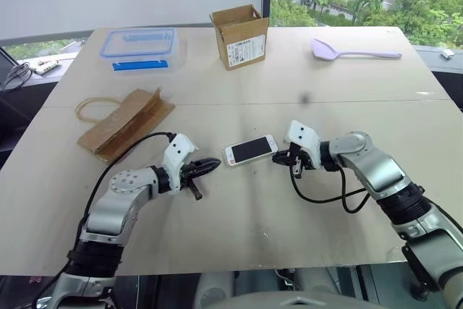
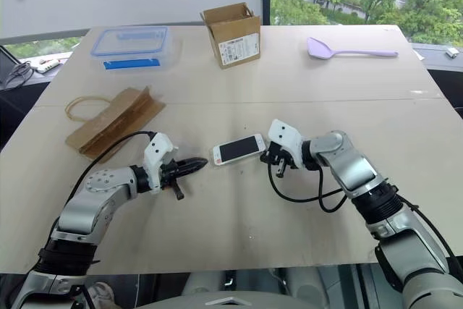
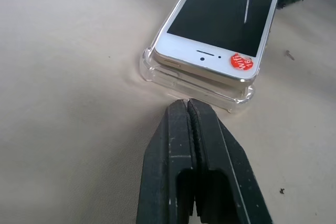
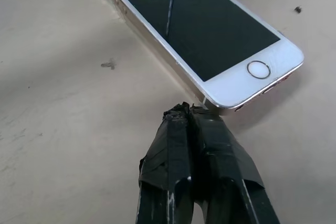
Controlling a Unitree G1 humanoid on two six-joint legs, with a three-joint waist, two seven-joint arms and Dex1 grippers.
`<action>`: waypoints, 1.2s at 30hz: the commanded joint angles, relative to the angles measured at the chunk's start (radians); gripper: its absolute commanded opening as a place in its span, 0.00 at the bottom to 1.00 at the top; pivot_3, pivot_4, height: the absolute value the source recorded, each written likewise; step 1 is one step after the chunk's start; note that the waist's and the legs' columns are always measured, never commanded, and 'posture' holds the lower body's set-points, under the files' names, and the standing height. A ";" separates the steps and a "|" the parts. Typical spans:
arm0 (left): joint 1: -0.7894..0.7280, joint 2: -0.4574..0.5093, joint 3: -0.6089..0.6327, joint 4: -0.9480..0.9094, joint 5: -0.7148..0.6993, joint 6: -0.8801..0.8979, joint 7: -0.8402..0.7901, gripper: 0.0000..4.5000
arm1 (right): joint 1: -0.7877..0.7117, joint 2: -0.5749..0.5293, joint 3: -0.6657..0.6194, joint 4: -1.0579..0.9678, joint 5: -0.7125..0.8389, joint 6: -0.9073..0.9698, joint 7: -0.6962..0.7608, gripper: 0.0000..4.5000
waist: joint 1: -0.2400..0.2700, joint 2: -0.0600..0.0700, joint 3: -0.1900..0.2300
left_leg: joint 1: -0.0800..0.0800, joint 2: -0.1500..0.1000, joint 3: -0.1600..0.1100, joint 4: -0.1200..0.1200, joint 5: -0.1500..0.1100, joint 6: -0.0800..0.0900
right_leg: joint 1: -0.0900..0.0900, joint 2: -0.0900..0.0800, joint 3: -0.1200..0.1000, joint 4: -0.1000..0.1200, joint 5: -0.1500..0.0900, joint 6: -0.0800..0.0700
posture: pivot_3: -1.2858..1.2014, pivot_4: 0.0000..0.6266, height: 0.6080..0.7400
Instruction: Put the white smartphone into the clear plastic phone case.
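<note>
White smartphone (image 1: 250, 150) lies screen up near the middle of the table (image 1: 289, 92), just below centre in the left eye view, long axis running left-right with the right end slightly higher in frame. Black screen, white bezels; a round red sticker (image 3: 242, 62) sits on the bezel at the earpiece end, and the home button (image 4: 259, 69) is at the opposite end.

Clear plastic phone case (image 3: 157, 74) is under the phone. In the left wrist view its transparent rim and rounded corners stick out below and around the earpiece end, and the phone's edge stands above the rim there, so that end rests on top of the case and is not pressed in. How far the home-button end is seated cannot be told.

Left gripper (image 1: 210, 166) is immediately left of the phone, fingers pressed together with nothing between them, tips pointing at the case's end; the tips are at the case rim, contact uncertain.

Right gripper (image 1: 281, 157) is immediately right of the phone, fingers also together and empty, tips at the corner beside the home button, touching or just short of it.

Farther out: a folded brown paper bag (image 1: 123, 122) with a loop handle at left centre; a clear food box with a blue lid (image 1: 138, 45) at upper left; an open cardboard box (image 1: 240, 35) at upper centre; a lilac spatula (image 1: 351, 51) at upper right.
</note>
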 commanded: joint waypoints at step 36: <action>0.040 -0.007 0.006 -0.051 -0.001 0.013 0.029 0.01 | -0.167 0.252 0.224 0.372 -0.199 -0.232 0.118 0.00 | -0.002 0.000 -0.001 | 0.008 0.001 0.000 0.000 0.000 0.000 | 0.008 0.000 0.000 0.001 0.000 -0.001 | 0.52 0.24 1.00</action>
